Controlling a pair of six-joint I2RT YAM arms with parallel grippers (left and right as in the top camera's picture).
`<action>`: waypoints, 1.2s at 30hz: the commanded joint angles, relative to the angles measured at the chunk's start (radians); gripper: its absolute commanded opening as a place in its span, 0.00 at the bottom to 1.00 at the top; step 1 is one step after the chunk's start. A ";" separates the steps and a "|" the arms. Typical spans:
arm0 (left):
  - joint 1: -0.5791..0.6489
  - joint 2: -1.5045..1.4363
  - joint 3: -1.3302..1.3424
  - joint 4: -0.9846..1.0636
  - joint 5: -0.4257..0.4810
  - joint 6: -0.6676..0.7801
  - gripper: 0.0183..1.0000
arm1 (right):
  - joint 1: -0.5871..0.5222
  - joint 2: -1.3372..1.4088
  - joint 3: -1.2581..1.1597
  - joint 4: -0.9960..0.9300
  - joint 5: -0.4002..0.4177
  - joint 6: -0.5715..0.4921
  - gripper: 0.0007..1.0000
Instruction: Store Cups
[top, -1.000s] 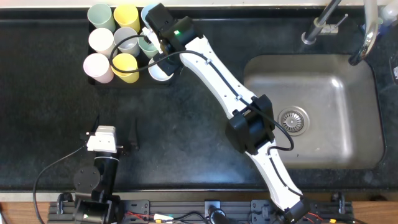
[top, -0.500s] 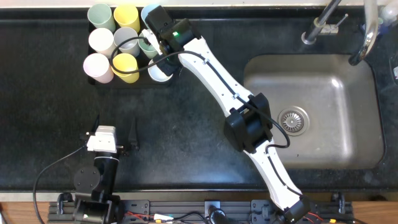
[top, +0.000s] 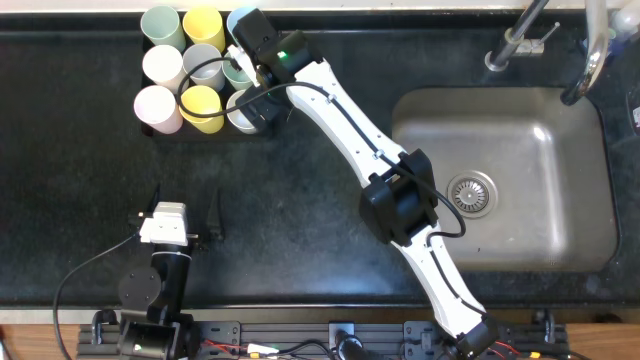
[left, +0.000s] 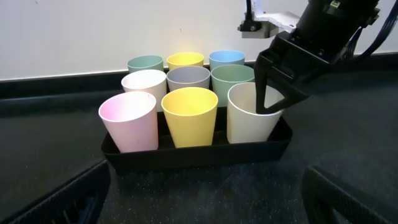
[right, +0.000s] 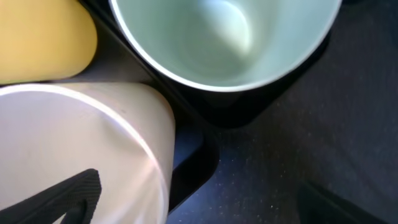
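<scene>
The cream cup sits upright in the front corner slot of the black tray, on the side nearest the sink. Its mouth faces straight up, long axis vertical, base down in the tray.

The right gripper is parked right on it: one finger hangs down inside the cup, the other outside, straddling the wall. In the right wrist view the two fingers are well apart, so it's spread wide and not pinching the rim.

Count time: nine cups in a 3x3 grid, all upright and mouth-up.
- Front row: pink cup, front yellow cup, then the cream one.
- Middle row: white cup, grey cup, middle green cup.
- Back row: back green cup, back yellow cup, blue cup.

So that's two yellow, two green, and one each of the rest.

The left gripper is well above the dark counter, well apart from the tray, fingers spread wide with nothing between them. One steel sink with one faucet sits off to the right.
</scene>
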 joint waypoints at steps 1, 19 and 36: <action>-0.001 -0.006 -0.002 -0.002 0.010 0.016 1.00 | 0.006 0.004 0.087 -0.004 0.043 0.031 1.00; -0.001 -0.006 -0.002 -0.002 0.010 0.016 1.00 | -0.164 -0.160 0.351 -0.212 0.253 0.101 1.00; -0.001 -0.006 -0.002 -0.002 0.010 0.016 1.00 | -0.441 -1.311 -0.986 0.060 0.288 0.361 1.00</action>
